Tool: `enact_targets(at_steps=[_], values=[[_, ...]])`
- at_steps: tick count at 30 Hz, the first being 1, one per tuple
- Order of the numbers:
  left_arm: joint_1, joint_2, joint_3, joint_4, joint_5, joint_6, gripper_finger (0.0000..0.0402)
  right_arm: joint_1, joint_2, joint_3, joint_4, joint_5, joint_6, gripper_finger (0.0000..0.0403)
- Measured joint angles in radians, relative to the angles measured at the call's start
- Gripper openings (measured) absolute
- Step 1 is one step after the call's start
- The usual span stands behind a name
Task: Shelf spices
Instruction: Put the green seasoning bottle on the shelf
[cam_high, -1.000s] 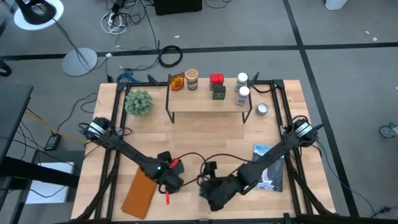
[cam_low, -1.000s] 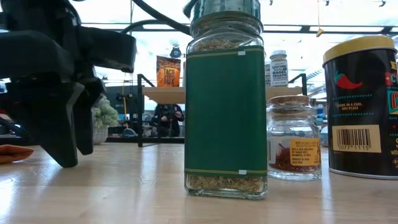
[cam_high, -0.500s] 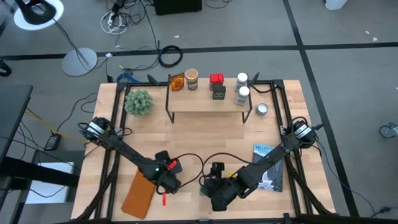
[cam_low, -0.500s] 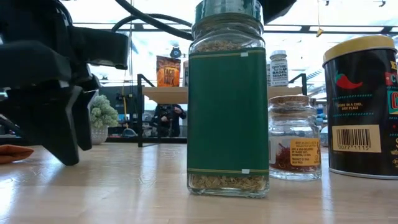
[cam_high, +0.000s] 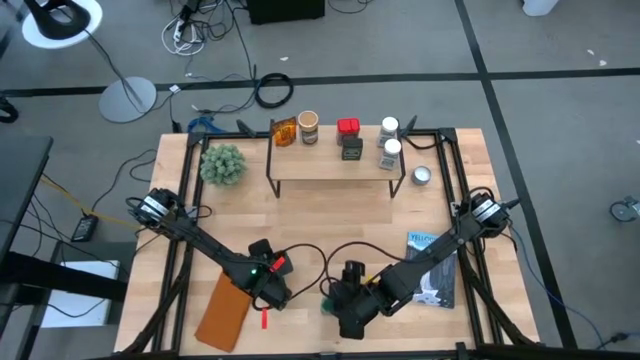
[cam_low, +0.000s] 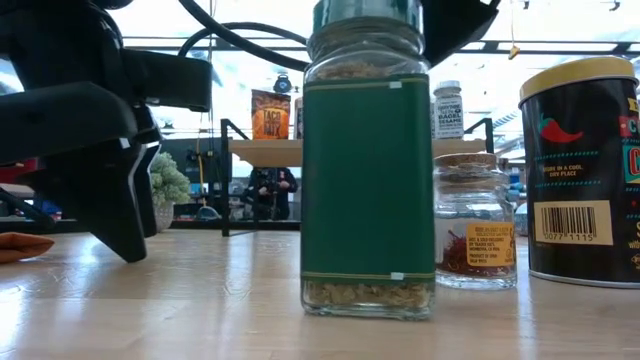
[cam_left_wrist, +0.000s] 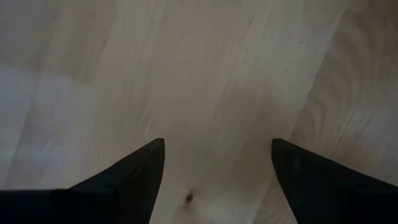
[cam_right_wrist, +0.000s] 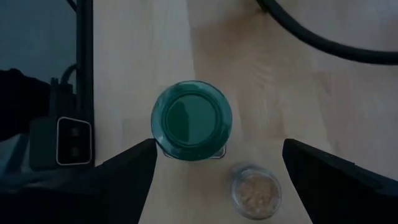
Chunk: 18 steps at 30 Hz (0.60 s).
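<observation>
A green-lidded jar with a green label stands upright on the tabletop near its near edge. My right gripper hangs above it, open and pointing down, its fingertips short of the lid without touching it. Next to it stand a small cork-lidded jar and a black tin with a yellow lid. My left gripper is open over bare wood to the jar's left. The shelf stands at the far side and carries an amber packet, a red tin and white-lidded jars.
A silver round tin sits right of the shelf, and a blue-and-white packet lies under my right arm. A small plant stands at the far left. A brown flat thing lies at the near left. Black frame rails run along both sides.
My right arm has shifted a little toward the table's right above the green-lidded jar. The jar stands slightly farther right in the low view than a second ago and has since kept still. My left gripper has drifted slightly toward the jar.
</observation>
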Motion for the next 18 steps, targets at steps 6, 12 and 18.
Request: enact_targets(at_steps=[6,12,18], values=[[0.001,0.0,0.0,0.006,-0.001,-0.01,0.0298,-0.026,0.02,-0.006,-0.082,0.038,-0.054,0.0346],[0.001,0.0,0.0,0.016,-0.022,-0.026,0.0298,-0.059,0.017,-0.006,-0.193,0.187,-0.062,0.0346],[0.001,0.0,0.0,0.016,-0.036,-0.039,0.0298,-0.062,0.009,-0.006,-0.227,0.163,-0.063,0.0346]])
